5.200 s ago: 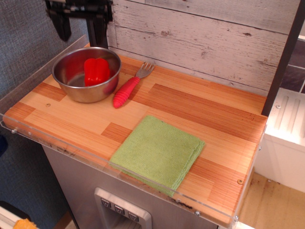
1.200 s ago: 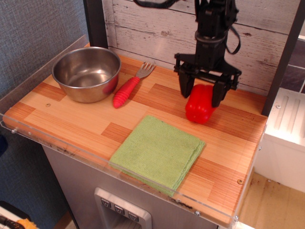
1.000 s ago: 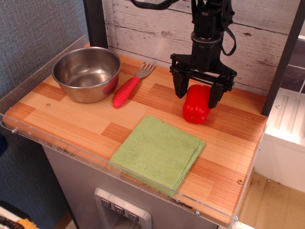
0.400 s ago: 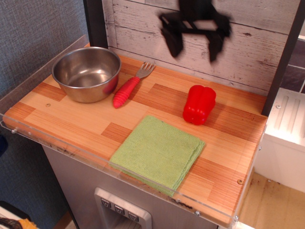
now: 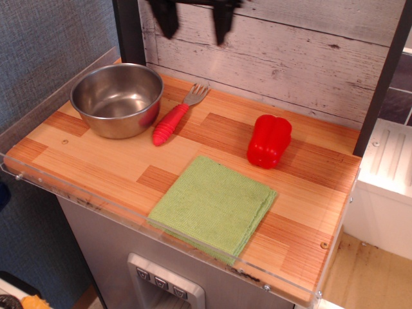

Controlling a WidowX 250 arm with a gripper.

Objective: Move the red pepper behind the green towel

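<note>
On the striped wooden tabletop (image 5: 96, 161), the flat light green woven towel (image 5: 213, 205) lies near the front edge, the empty round steel bowl (image 5: 116, 99) sits far left, and the glossy red toy bell pepper (image 5: 269, 141) stands just behind the towel, apart from it. A red-handled fork (image 5: 177, 116) lies beside the bowl. The black tool (image 5: 193, 16) hangs open and empty at the top edge, well away from the pepper.

The worktop (image 5: 96, 161) is made of striped wood with a smooth, faintly shiny finish. Glossy plastic is seen on the red pepper (image 5: 269, 140), matt woven cloth on the green towel (image 5: 212, 205), polished metal on the bowl (image 5: 117, 98), and rough whitewashed planks on the back wall (image 5: 302, 58).
</note>
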